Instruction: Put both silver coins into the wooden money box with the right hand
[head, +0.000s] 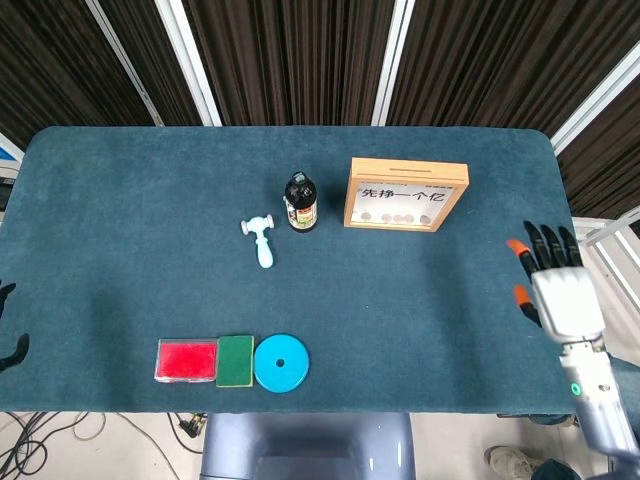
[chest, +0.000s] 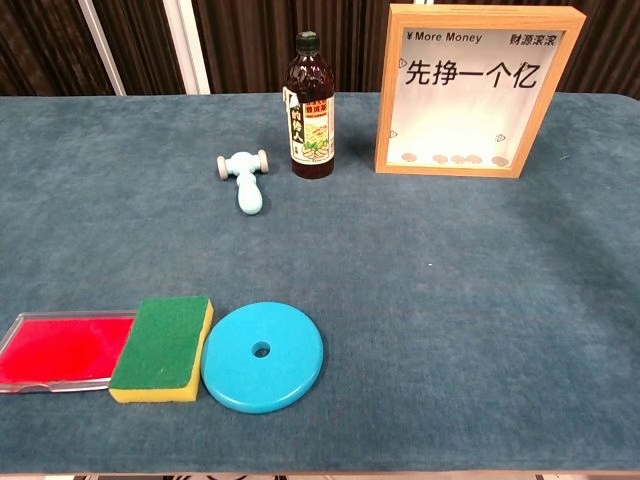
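The right hand (head: 560, 290) hovers at the table's (head: 130, 190) four o'clock edge, fingers spread wide, holding nothing. The wooden money box (head: 405, 194) stands at one o'clock, coins (chest: 455, 159) lying along its bottom. Only dark tips of the left hand (head: 8, 345) show; cannot tell its fingers' state.

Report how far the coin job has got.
Looks done: no loose coins lie on the table, and several coins sit in the bottom of the money box; I cannot tell which are the two. In hand: nothing. The right hand is empty, fingers apart, near the table's right edge, clear of the box. Left: apparently nothing.
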